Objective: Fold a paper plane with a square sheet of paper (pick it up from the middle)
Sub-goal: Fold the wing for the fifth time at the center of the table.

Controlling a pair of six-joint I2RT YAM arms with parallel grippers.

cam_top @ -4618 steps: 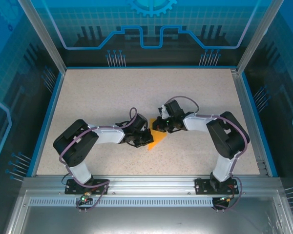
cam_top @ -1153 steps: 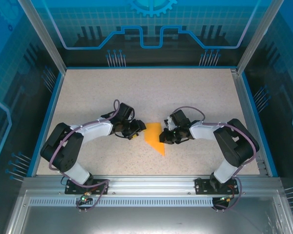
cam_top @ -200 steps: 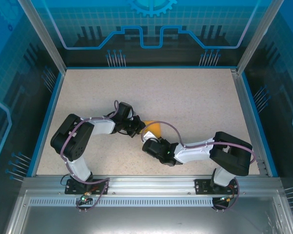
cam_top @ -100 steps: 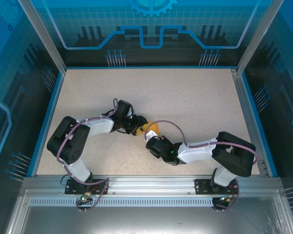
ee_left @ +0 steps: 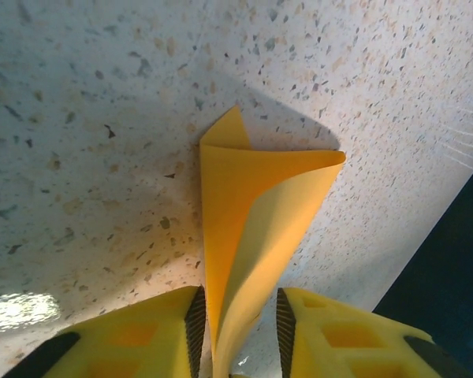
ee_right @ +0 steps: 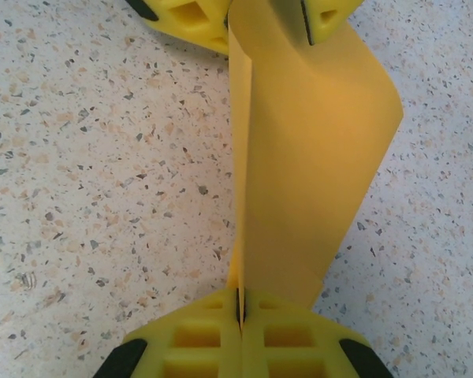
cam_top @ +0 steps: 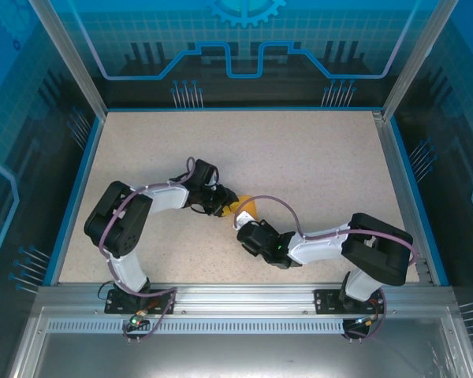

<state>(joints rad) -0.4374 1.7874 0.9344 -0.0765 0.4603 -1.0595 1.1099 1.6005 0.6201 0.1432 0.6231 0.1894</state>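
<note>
We were in the middle of the folding. The orange paper point(ee_right: 307, 173) was not a flat square any more, and it was not a plane yet. It was a narrow folded piece, and one flap curled away from the other. It sat close to the middle of the worktop point(cam_top: 299, 157), a little toward the worktop's near edge, and it hung between the two arms.

The right tool point(ee_right: 240, 303) was on the side of the paper nearer the worktop's near edge. Its two yellow fingers were pressed tight together, with one end of the paper pinched in the seam between them.

The left tool point(ee_left: 236, 315) was at the other end of the paper, toward the worktop's left side. Its fingers stood apart with the paper running between them. There was a gap beside the paper, so we judged it was not squeezing.

We could not tell if the paper touched the worktop or hung just above it.

We thought the step in hand was pressing a crease. For the next move, the left tool would need to close on the loose flap and push it flat against the other layer (thin paper slips and bends easily). The right tool would need to hold its end firm so the fold lined up.
</note>
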